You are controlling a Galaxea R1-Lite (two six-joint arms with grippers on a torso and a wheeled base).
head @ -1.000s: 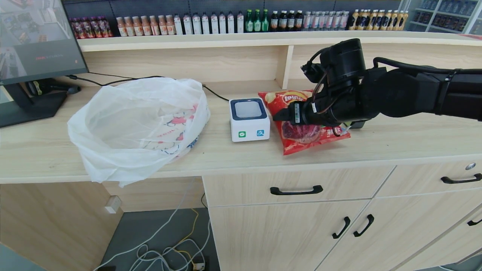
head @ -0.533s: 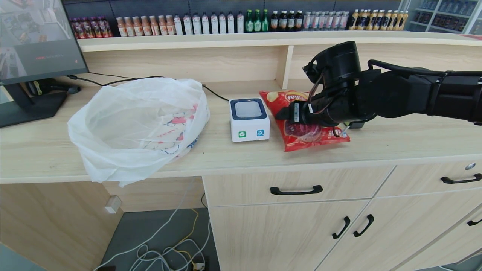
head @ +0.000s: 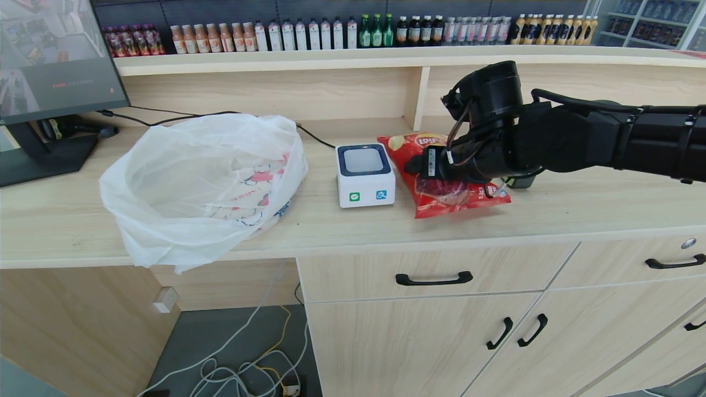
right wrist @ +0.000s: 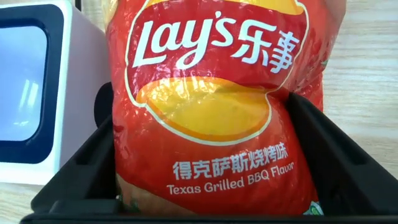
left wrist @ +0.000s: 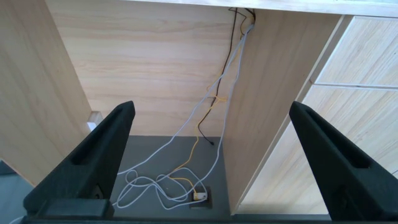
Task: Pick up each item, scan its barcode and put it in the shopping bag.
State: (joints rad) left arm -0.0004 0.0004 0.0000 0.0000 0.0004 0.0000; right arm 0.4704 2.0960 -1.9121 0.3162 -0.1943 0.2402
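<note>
Our right end effector (right wrist: 208,171) now pinches the chip bag (head: 449,201), whose near edge has pulled back on the tabletop (head: 579,209) beside the scanner (head: 365,175); lifting seems next. Our left end effector (left wrist: 211,162) gapes wide.

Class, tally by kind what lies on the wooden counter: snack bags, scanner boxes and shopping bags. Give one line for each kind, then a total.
red chip bag: 1
white scanner box: 1
plastic shopping bag: 1
Total: 3
</note>
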